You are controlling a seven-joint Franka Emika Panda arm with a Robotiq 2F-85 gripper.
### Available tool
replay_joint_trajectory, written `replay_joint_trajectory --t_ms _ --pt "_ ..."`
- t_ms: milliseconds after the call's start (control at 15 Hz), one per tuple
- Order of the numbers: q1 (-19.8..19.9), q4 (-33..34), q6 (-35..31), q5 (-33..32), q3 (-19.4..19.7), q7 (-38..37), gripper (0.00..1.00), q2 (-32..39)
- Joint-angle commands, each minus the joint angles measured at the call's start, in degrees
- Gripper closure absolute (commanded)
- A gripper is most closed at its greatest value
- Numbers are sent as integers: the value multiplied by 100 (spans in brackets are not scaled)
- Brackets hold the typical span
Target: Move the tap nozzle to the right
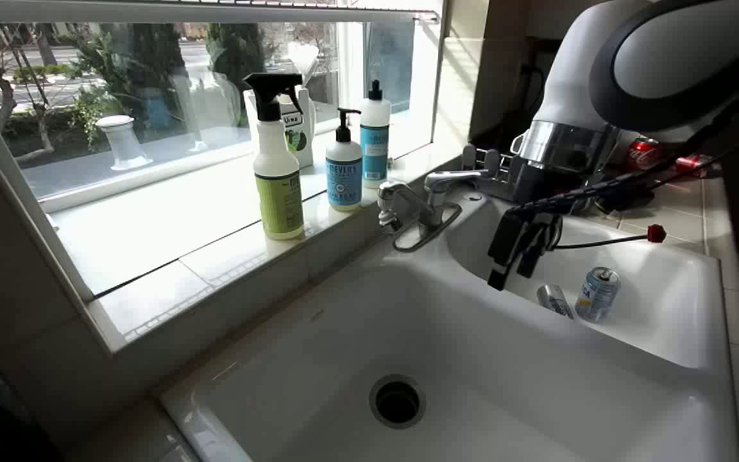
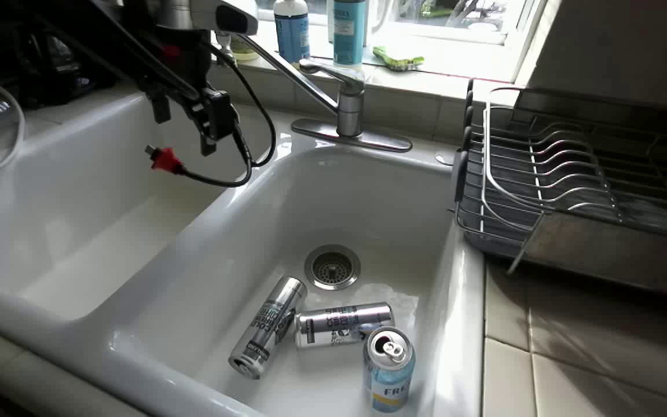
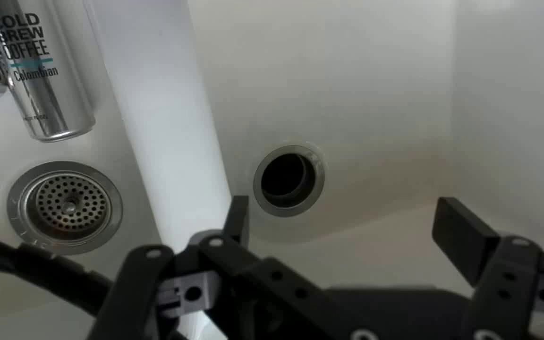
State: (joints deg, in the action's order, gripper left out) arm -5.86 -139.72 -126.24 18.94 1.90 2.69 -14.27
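The tap nozzle is a slim chrome spout. It shows in both exterior views, rising from a rounded base behind the sink divider. In an exterior view its outlet end points over the basin with the open drain, partly hidden behind the arm. My gripper is open and empty, with its fingers pointing down above the sink. It is in front of the spout and apart from it. In the wrist view only the sink lies below the fingers; the spout is out of view there.
Several bottles stand on the windowsill behind the tap, among them a green-labelled spray bottle. A dish rack stands beside the sink. Cans lie in a basin, one upright. A cable with a red plug hangs from the arm.
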Motion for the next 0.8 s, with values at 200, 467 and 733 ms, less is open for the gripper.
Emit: replay_joint_trajectory --t_ms 200,467,733 --pt "87 9 19 20 -82 16 0 1" --pt "87 9 19 20 -82 16 0 1" --pt "116 -45 -105 38 -85 -60 0 -69"
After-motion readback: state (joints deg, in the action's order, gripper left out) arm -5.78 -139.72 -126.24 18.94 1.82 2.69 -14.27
